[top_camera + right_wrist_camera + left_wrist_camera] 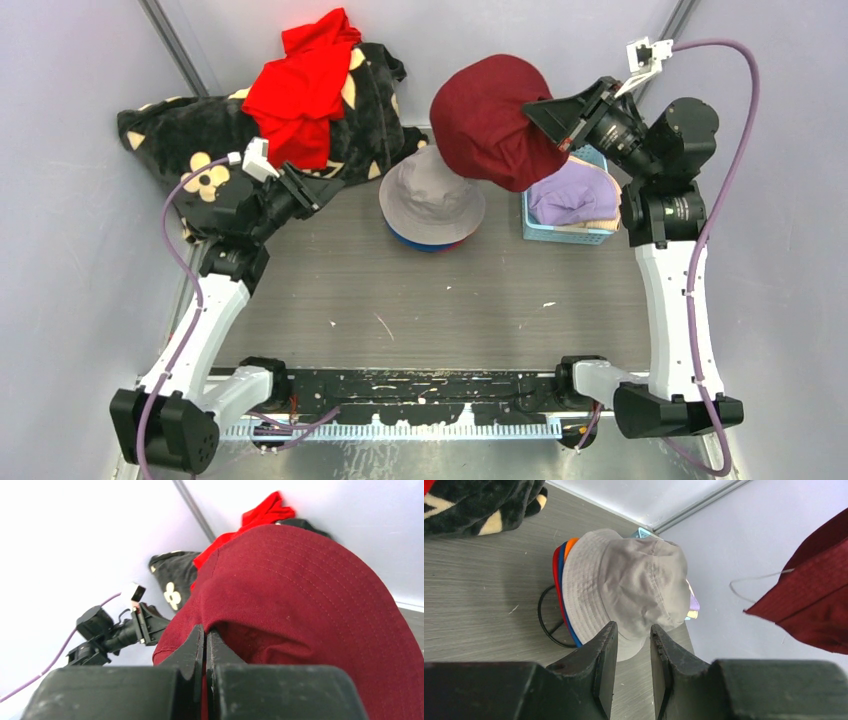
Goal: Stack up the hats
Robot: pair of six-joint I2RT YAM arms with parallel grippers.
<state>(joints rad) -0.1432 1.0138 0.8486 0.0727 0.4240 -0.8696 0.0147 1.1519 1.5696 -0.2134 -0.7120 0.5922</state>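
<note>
**Maroon hat in my right jaws, above the stack**

The grey wood-grain table [400, 300] spreads out from my bases. At its far left corner lies the black blanket [180, 135] with cream flowers, and the red garment [300, 90] is heaped on top of it.

The maroon hat [490, 120] hangs in the air at the far side, just right of and above the pile. My right gripper [205, 637] has its jaws pressed together on the edge of that hat, fabric pinched between them.

The grey hat [432, 195] sits crown up on top of the pile in the middle of the table. Under it, orange, red and blue brims [560, 575] peek out in layers.

Just right of the pile stands a light blue basket [560, 237] holding lavender and cream fabric [570, 195]; I cannot tell what it is.

My left gripper [631, 635] hovers to the left of the pile, pointing at the grey hat. Its jaws stand a little apart with nothing between them.
</note>
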